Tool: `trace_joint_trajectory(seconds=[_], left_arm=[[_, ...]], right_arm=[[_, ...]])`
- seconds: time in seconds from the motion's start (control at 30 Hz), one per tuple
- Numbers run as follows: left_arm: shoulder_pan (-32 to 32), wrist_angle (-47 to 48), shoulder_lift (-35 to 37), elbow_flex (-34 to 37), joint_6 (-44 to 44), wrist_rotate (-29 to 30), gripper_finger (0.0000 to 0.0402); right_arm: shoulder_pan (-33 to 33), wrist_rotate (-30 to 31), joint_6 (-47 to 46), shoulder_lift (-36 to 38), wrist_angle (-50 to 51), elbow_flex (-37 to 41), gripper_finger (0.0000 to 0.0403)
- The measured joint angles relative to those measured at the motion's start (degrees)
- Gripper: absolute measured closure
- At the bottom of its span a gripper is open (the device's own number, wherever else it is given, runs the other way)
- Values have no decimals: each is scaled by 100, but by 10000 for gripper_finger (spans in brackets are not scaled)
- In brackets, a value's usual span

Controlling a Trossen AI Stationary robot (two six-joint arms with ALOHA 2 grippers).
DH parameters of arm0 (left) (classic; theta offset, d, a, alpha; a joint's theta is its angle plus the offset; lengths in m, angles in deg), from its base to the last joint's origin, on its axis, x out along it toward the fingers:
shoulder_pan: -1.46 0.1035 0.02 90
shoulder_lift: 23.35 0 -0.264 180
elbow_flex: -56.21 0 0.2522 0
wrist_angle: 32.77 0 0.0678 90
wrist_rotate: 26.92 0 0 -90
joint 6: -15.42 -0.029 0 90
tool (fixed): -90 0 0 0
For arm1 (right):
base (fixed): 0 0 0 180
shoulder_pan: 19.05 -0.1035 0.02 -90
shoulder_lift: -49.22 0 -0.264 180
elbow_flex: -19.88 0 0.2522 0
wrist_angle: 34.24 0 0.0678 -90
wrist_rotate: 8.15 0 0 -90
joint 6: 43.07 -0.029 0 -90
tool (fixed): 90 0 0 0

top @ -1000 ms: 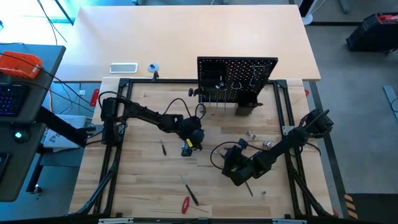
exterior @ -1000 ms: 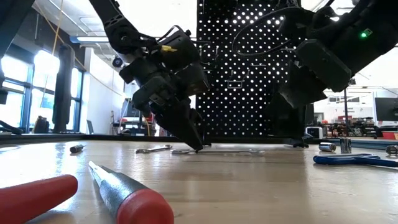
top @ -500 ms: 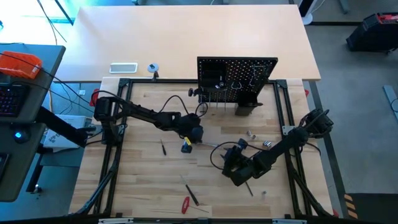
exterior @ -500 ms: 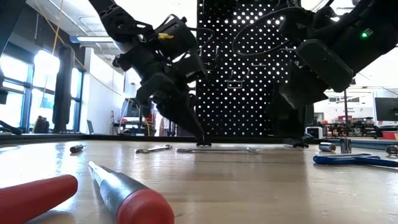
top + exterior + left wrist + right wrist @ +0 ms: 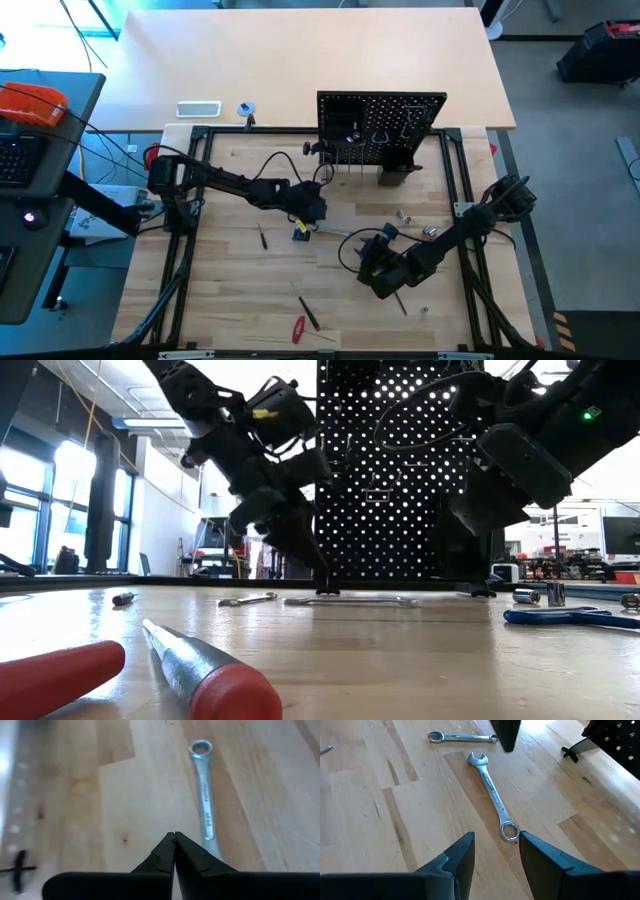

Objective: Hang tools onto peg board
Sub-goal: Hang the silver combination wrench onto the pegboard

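Pale wood table [image 5: 230,290], black frame round it, peg board [image 5: 381,128] upright at the far edge. Left to right: small dark tool [image 5: 263,237] and red-handled screwdriver [image 5: 298,328] lying loose near the front; left gripper [image 5: 174,840] over mid-table, fingers pressed together, empty, tip just beside a silver wrench [image 5: 205,810] flat on the wood. Right gripper [image 5: 496,851] farther right, fingers apart, nothing between them, held above the table short of the ring end of the same wrench [image 5: 492,792].

Step judged: pickup not yet made. Next likely needs the right fingers lowered around that shank, then closed.

Against a second ago: left arm drawn back toward the board and lifted; right arm unchanged.
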Motion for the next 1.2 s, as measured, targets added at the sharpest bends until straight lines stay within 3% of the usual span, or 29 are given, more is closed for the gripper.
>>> trace_joint_trajectory(seconds=[0.23,0.43,0.53,0.73,0.87,1.07,1.2], left_arm=[[-184,563,547,-2,10,63,400],[-884,876,704,-2,305,106,400],[-1302,847,608,-2,427,263,400],[-1839,587,145,-2,367,1204,400],[-2083,273,-318,-1,638,1277,400],[-2367,-103,-522,-2,911,1556,400],[-2417,-360,-488,-2,975,1537,393]], right_arm=[[-12,-151,48,0,23,0,254],[-182,-81,87,0,29,0,254],[-245,-60,42,0,46,0,254],[-258,154,149,-440,-305,-4,251],[-130,179,256,-932,-815,-4,246],[14,813,404,-1095,-1158,-4,245],[366,573,690,-1095,-1187,-4,245]])
